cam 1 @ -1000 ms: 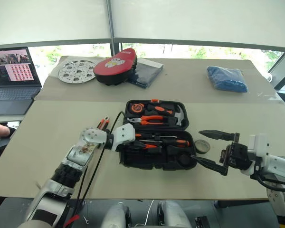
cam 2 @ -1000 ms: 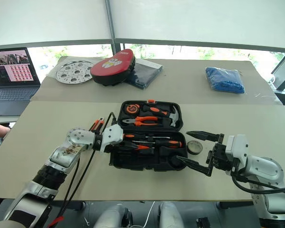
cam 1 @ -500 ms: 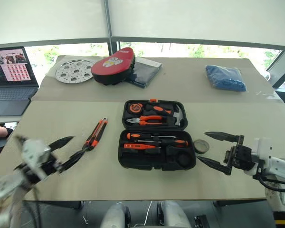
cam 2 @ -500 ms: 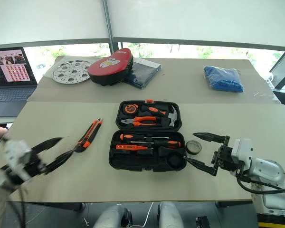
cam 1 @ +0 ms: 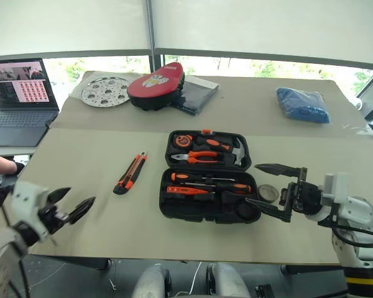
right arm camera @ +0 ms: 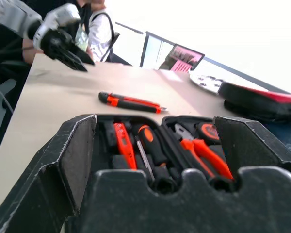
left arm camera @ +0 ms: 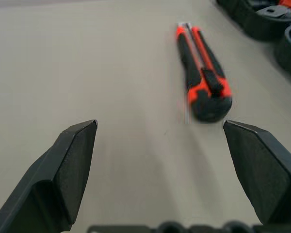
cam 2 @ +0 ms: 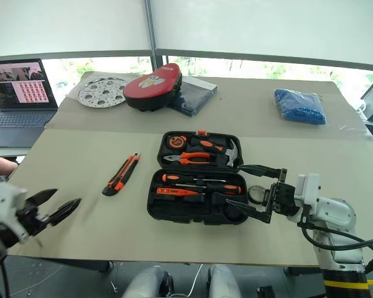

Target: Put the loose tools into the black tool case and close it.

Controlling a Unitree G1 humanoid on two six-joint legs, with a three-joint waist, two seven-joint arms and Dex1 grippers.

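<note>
The utility knife [cam 1: 130, 173] is lying loose on the tabletop [cam 1: 81, 161], just left of the open black tool case [cam 1: 208, 180]. It wants gripping across its handle. The left hand [cam 1: 65, 210], spread wide and empty, is hanging well apart from the case's left. The right hand [cam 1: 278, 189], also gaping, is straddling the grey tape ring [cam 1: 267, 192] at the case's right edge, grasping nothing.

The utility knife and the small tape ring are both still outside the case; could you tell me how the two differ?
The utility knife is long, slim and orange-and-black, while the tape ring is small, round and grey. The knife lies on open table to the left of the black tool case, well apart from it; the ring sits close beside the case's right edge, between the open fingers of the right gripper. Both lie flat on the table, ungripped.
</note>
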